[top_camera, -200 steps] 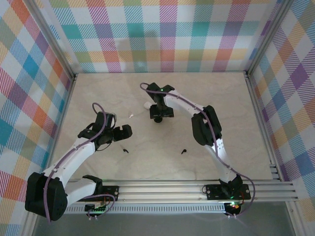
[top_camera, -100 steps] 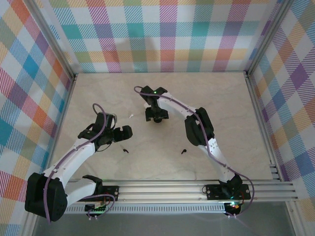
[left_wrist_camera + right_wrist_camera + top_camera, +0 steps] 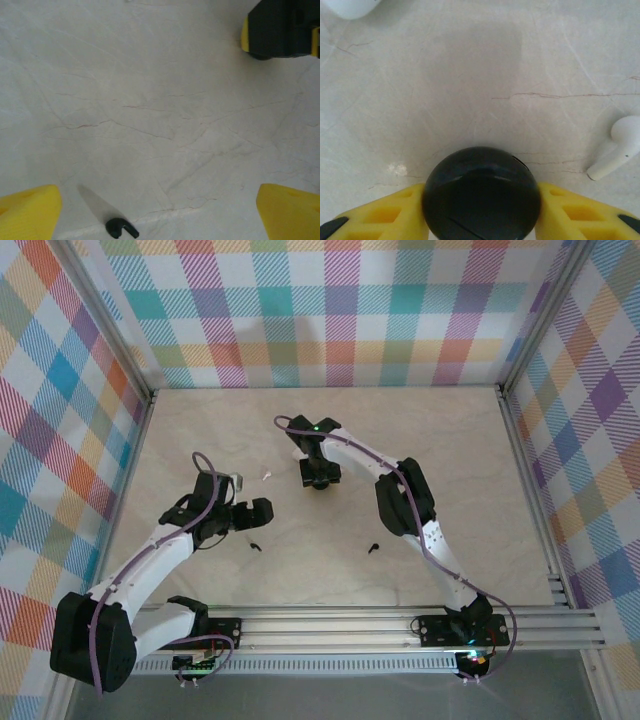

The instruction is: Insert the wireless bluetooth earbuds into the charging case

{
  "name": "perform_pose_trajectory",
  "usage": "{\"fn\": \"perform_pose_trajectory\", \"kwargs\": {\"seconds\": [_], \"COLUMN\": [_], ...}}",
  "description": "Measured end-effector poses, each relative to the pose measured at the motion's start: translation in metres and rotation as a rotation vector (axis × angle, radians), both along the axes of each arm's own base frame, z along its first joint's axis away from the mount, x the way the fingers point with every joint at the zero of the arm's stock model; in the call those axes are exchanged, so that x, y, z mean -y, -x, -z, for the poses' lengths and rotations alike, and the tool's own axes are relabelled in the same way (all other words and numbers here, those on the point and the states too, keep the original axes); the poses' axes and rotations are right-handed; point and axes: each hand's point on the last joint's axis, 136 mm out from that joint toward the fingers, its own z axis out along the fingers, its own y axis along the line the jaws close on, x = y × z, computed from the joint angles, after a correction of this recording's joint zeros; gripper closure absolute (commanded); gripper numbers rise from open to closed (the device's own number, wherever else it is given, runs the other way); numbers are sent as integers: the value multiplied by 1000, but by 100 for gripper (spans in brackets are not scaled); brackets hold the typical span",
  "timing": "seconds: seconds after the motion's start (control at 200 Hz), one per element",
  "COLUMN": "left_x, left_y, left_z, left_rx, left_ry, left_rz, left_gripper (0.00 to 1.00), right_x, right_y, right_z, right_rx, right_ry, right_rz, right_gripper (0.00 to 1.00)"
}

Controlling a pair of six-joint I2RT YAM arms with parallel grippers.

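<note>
My right gripper (image 3: 481, 210) is shut on a round black charging case (image 3: 481, 192), with a yellow pad touching each side of it. In the top view this gripper (image 3: 319, 478) points down at mid table. One white earbud (image 3: 619, 147) lies just right of the case, and in the top view it (image 3: 267, 476) sits just right of the gripper, mostly hidden by it. My left gripper (image 3: 160, 212) stands wide open over bare table, with a black earbud (image 3: 120, 228) lying between its fingers, nearer the left one. The top view shows that black earbud (image 3: 254, 545) below the left gripper (image 3: 250, 513), and a second black earbud (image 3: 373, 548) lies further right.
A white case (image 3: 349, 6) lies beyond the black one, partly behind the right arm in the top view (image 3: 297, 453). Checkered walls and metal rails (image 3: 150, 400) enclose the marble table (image 3: 460, 490). The right gripper's black body (image 3: 282, 27) shows far off in the left wrist view.
The right gripper has shifted slightly left and its fingers have closed onto the black case. The left gripper has edged slightly toward the near side.
</note>
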Motion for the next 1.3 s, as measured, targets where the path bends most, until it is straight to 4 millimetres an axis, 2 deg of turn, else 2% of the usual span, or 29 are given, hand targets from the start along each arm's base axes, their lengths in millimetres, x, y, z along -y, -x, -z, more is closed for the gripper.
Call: {"fn": "perform_pose_trajectory", "kwargs": {"seconds": [0.14,0.255,0.41,0.56,0.675,0.78,1.055,1.305], "left_x": [10,18,37,66,83,91,101,109], "left_y": [3,-2,-8,-10,-17,-29,-51,-64], "left_z": [-4,-19,-50,-82,-99,-106,-109,-100], "left_rx": [69,171,350,505,586,627,671,672], "left_ry": [71,135,216,277,328,373,452,484], "left_rz": [35,56,105,186,211,192,156,147], "left_gripper": [4,5,5,7,10,11,19,26], "right_x": [3,2,-10,-25,-33,-35,-34,-34], "right_y": [12,18,24,24,26,33,47,51], "right_z": [-4,-23,-74,-130,-156,-166,-181,-204], "right_rx": [-16,-11,8,40,41,22,-22,-17], "right_ry": [-35,-118,-334,-543,-652,-710,-797,-863], "right_rz": [10,51,132,182,211,237,292,297], "right_gripper": [53,53,54,55,55,56,56,57]}}
